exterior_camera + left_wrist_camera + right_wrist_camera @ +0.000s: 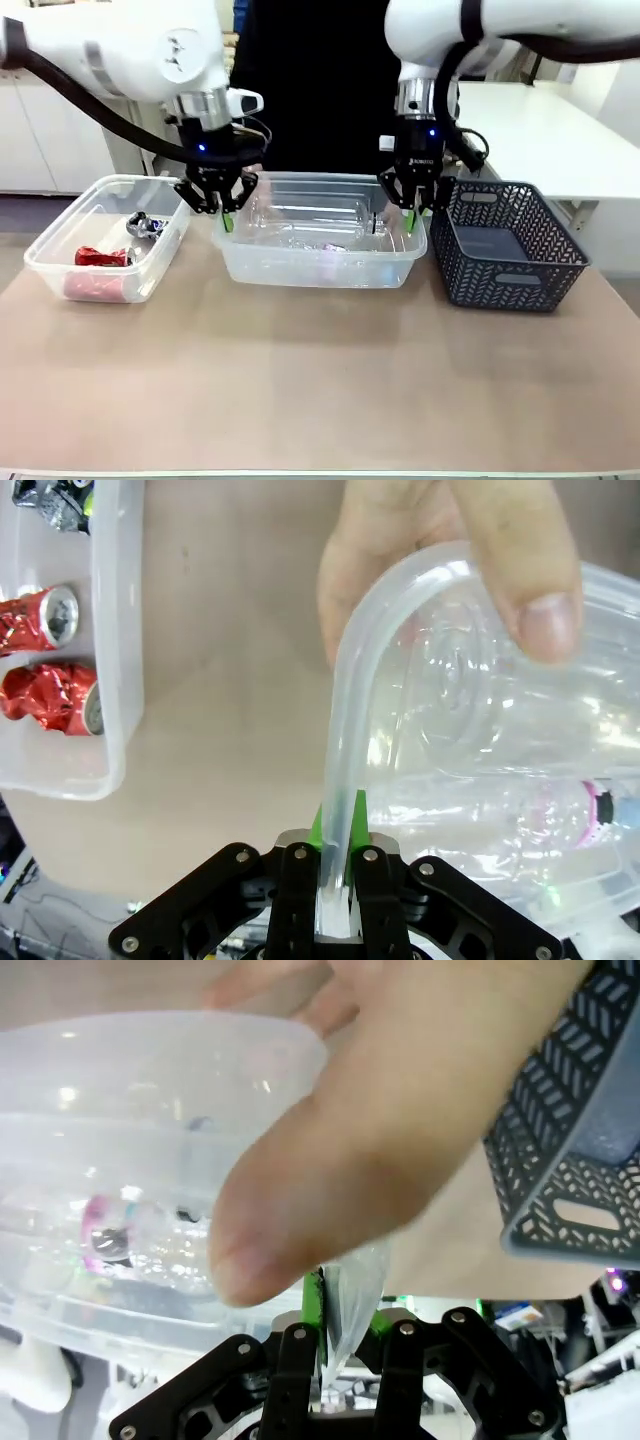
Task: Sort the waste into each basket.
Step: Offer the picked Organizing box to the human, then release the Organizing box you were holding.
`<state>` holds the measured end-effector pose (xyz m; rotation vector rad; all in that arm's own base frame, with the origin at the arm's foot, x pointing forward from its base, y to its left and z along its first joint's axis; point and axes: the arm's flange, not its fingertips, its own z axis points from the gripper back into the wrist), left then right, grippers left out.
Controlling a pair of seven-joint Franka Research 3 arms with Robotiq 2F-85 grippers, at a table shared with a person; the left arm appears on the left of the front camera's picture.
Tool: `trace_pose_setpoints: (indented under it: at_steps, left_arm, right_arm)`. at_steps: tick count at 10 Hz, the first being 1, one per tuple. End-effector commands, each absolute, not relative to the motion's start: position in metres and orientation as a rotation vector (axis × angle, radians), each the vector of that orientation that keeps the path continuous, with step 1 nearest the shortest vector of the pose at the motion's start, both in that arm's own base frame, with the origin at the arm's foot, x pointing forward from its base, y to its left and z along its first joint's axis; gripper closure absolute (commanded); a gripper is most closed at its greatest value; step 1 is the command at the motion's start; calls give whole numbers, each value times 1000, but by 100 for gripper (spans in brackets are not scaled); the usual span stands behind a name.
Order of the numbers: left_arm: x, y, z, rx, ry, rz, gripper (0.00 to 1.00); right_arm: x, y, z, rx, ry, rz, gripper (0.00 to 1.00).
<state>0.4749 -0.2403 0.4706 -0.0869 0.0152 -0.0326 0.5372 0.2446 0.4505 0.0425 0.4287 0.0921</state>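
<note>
The middle clear basket [318,268] holds clear plastic bottles [312,222]. My left gripper [226,206] is shut on its left rim [345,680], which runs down between the green pads [338,815]. At the basket's right end, my right gripper [410,212] is shut on the rim [325,1305]. A person's hand [450,540] holds the rim near my left gripper, and another hand [400,1110] presses on the wall [150,1070] above my right gripper. A bottle with a pink label [530,810] lies inside. The left basket [55,268] contains red crushed cans [100,257] and a black-and-silver can [147,226].
A dark grey lattice basket [505,245] stands at the right, close beside the middle basket and my right gripper. The person in dark clothes stands behind the middle basket. The tan table [320,380] has open room in front of the baskets.
</note>
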Motion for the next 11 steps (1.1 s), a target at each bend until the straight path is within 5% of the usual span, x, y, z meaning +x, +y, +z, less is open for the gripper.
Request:
trace_pose_setpoints:
  at_steps: [1, 9, 10, 11]
  left_arm:
    - [455, -243, 476, -82, -8, -44, 95]
    - [460, -243, 476, -78, 4, -48, 95]
    - [460, -245, 479, -110, 16, -70, 38]
    - [456, -246, 484, -129, -5, -58, 37]
  right_arm:
    - [528, 245, 462, 43, 395, 97, 95]
    - [534, 244, 463, 36, 405, 91, 95]
    - [527, 229, 474, 17, 309, 28, 36]
    - [519, 226, 480, 44, 196, -28, 36]
